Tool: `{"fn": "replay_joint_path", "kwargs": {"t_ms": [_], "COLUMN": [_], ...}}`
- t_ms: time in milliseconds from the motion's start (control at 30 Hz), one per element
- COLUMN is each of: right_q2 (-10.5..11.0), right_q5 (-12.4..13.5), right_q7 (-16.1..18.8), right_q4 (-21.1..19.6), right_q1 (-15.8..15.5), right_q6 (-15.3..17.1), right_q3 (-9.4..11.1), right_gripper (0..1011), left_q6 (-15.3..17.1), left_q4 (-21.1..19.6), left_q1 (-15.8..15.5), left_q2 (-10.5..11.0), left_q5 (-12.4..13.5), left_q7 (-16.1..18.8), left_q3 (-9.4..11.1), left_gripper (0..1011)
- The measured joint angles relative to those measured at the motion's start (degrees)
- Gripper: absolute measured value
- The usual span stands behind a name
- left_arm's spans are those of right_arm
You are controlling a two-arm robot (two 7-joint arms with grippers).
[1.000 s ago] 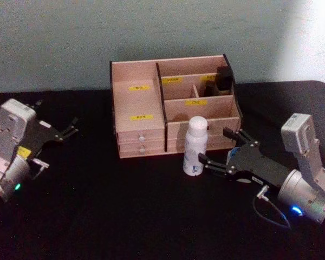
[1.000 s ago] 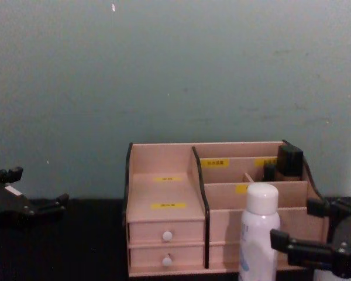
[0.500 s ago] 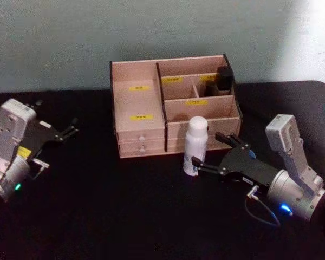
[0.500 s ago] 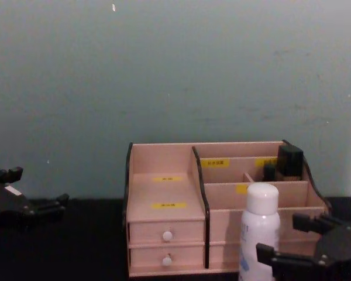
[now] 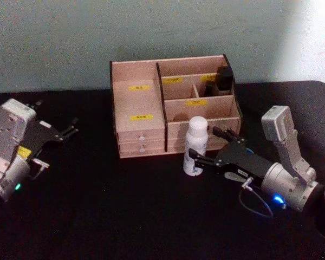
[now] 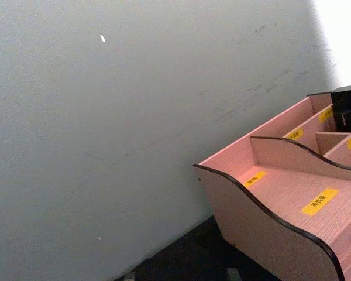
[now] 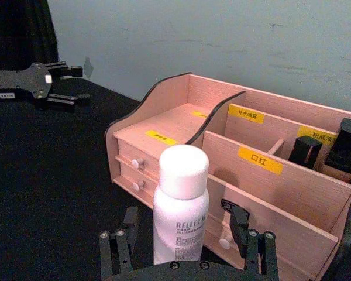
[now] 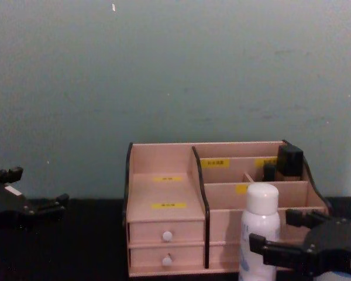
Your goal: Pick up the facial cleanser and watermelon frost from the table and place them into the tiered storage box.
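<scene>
The facial cleanser point(image 5: 196, 145) is a white bottle with a white cap, upright on the black table just in front of the tiered storage box point(image 5: 138, 103). My right gripper point(image 5: 202, 142) is open, one finger on each side of the bottle point(image 7: 180, 211), low on its body. The chest view shows the same straddle point(image 8: 274, 229) beside the bottle point(image 8: 259, 225). My left gripper point(image 5: 73, 125) rests open at the table's left, far from the box. Two dark items point(image 7: 339, 149) stand in the box's back right compartment; I cannot tell whether either is the watermelon frost.
The box point(image 8: 164, 170) stands against the pale wall, with its small white-knobbed drawers point(image 8: 167, 236) facing me. Black tabletop point(image 5: 124, 206) stretches open in front and to the left. The left wrist view looks past the box's side panel point(image 6: 269, 222) toward the wall.
My right gripper has slid leftward to the bottle, so its open fingers now flank it. The bottle and the left arm have stayed put.
</scene>
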Motion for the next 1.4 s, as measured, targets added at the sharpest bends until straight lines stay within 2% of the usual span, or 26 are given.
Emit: {"fn": "replay_joint_path", "kwargs": {"t_ms": [833,1400], "right_q2": [-2.9,-3.5], "right_q5": [-0.4,-0.1], "right_q7": [1.3,1.3], "right_q4": [4.8,5.8], "right_q1": [3.0,3.6], "right_q6": [0.4,0.9], "right_q3": [-0.7,-0.8], "right_gripper": [1000,1000], "left_q6": [0.0,0.0], "left_q4": [0.0,0.0], "left_q1": [0.0,0.0], "left_q2": [0.0,0.0], "left_q5": [0.0,0.0], "left_q7": [0.0,0.0], "left_q3": [0.0,0.0], "left_gripper": [1001,1001]}}
